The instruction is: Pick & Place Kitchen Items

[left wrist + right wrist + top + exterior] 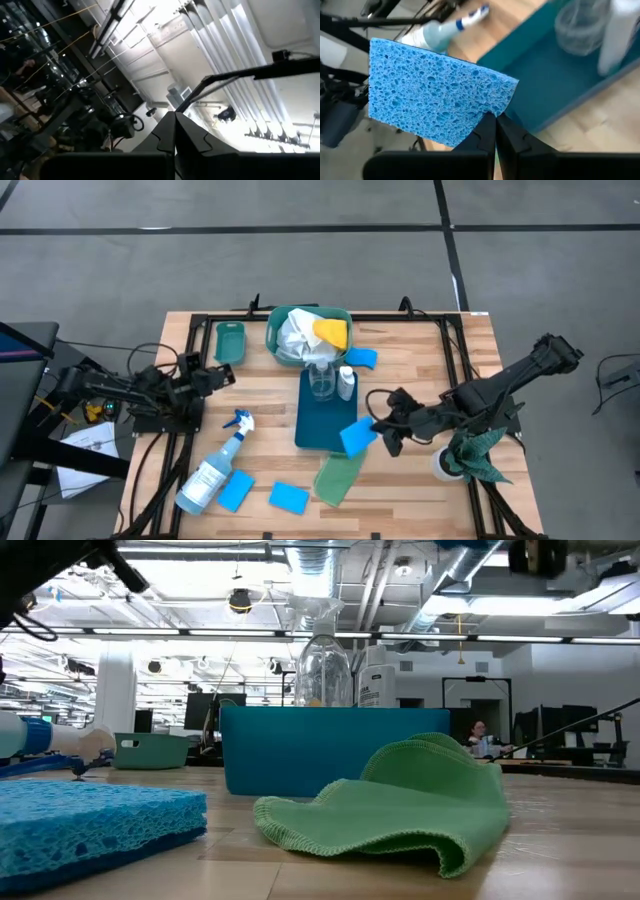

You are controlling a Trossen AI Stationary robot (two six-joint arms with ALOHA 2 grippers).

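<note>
My right gripper (495, 119) is shut on a blue sponge (358, 436), held over the near right corner of the dark blue tray (318, 430). In that tray stand a clear bottle (322, 380) and a small white bottle (346, 383). A green basket (275, 330) at the far side holds a white cloth (296, 338) and a yellow cloth (332, 331). A light-green cloth (338, 478), a spray bottle (215, 470) and two more sponges (236, 491) (289, 498) lie near the front edge. My left gripper (175, 120) is shut on nothing at the table's left side and points up at the ceiling. My right gripper pinches the sponge between its two fingers at one edge, close to a corner (489, 107). The fingers come slanting down from the table's right side. The sponge is lifted clear, and its broad face stands out beyond the fingertips.
Another blue sponge (362, 357) lies beside the basket. A small teal tray (230, 342) sits at the far left. A green-leaved plant in a white pot stands by my right arm at the right edge. Black frame rails run along the table's sides.
</note>
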